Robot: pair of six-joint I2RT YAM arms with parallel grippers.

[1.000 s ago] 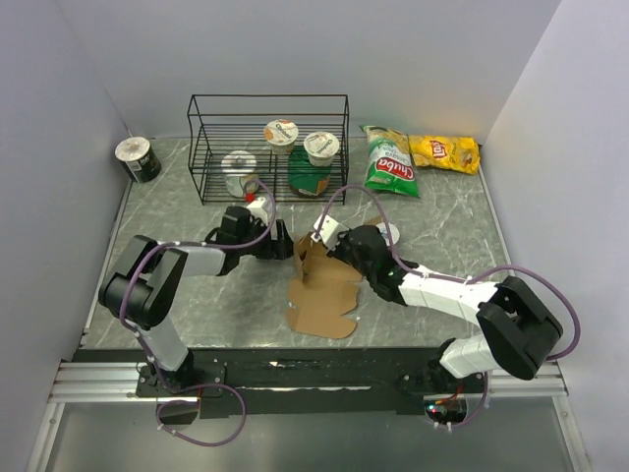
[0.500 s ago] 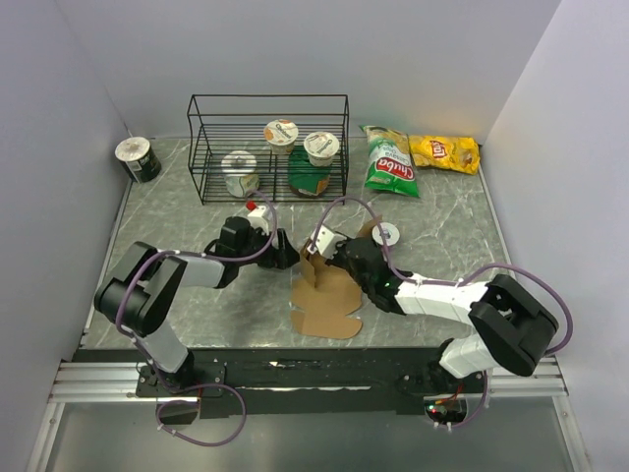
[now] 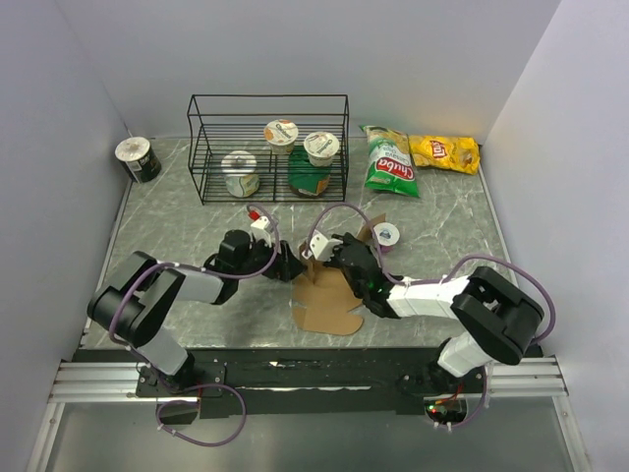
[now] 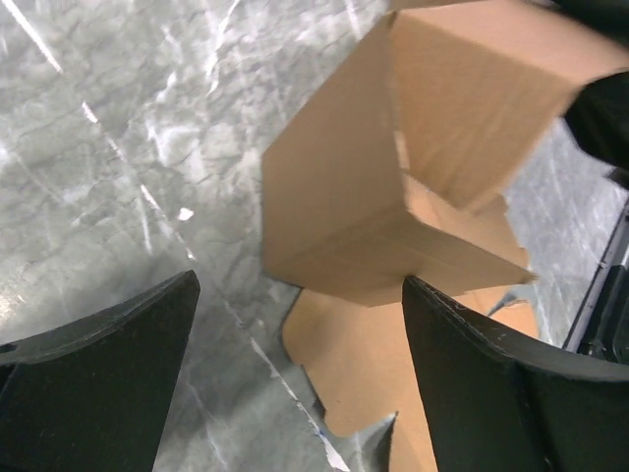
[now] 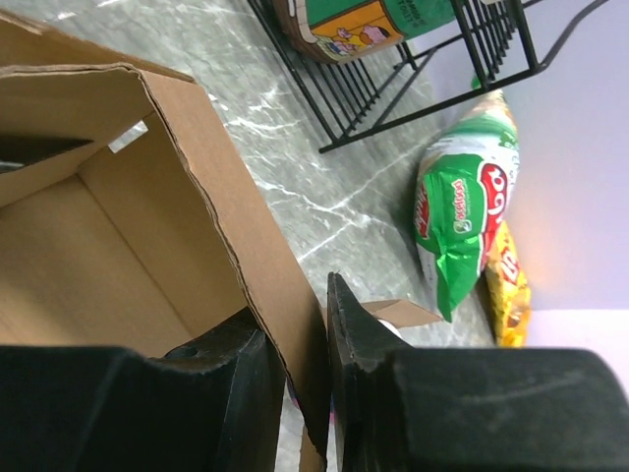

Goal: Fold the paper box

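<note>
A half-folded paper box (image 3: 326, 300) of plain brown cardboard sits near the middle of the grey marbled bench (image 3: 177, 211), between two robot arms that reach in from the near edge. Its far end is raised into walls, while its rounded near flaps lie flat on the bench.

The right hand (image 3: 320, 258) pinches one upright wall of the box. In the right wrist view the cardboard edge runs down between the two dark fingers (image 5: 211, 359), with the open inside of the box (image 5: 118, 216) to their left.

The left hand (image 3: 286, 266) stands spread wide just beside the box's left side and grips nothing. In the left wrist view a raised corner of the box (image 4: 432, 147) sits just ahead of the gap between the parted fingers (image 4: 98, 374).

At the back of the bench a black wire rack (image 3: 267, 108) holds several yogurt cups (image 3: 320, 147). A green snack bag (image 3: 390, 162) and a yellow snack bag (image 3: 444, 152) lie to its right. A can (image 3: 138, 159) stands in the far left corner.
</note>
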